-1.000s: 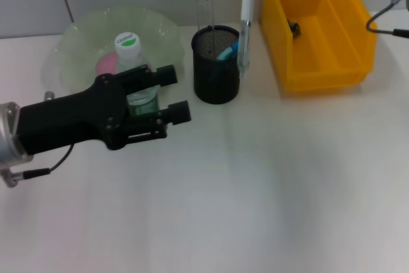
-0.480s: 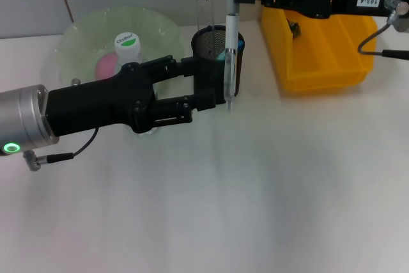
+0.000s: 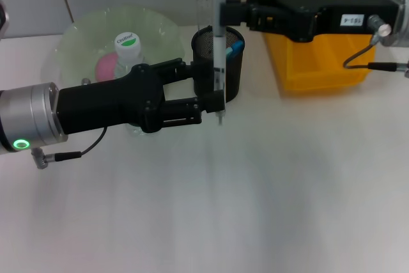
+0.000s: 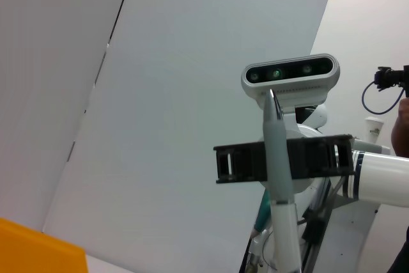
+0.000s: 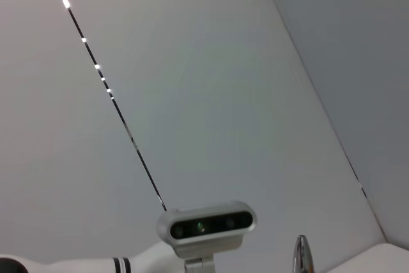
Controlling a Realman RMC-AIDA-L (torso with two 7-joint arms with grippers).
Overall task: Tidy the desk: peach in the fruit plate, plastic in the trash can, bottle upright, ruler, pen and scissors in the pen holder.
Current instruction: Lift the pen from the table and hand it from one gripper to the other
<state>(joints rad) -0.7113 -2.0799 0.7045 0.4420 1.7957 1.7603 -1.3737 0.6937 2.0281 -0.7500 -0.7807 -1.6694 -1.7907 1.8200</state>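
Your left arm (image 3: 96, 110) reaches in from nine o'clock, its left gripper (image 3: 214, 91) spread to either side of the pen, fingers apart and not clamped. Your right arm (image 3: 319, 14) comes from two o'clock, and the right gripper (image 3: 225, 12) is clenched on the pen's upper shaft. At one o'clock sits the yellow trash can (image 3: 313, 62). At eleven o'clock the fruit plate (image 3: 80, 36) holds the peach (image 3: 106, 64), with the bottle (image 3: 130, 52) upright by it. The mesh pen holder (image 3: 231, 71) stands at twelve, ruler (image 3: 203, 11) inside. The pen (image 3: 218, 49) hangs upright in front of the holder, tip above the table.
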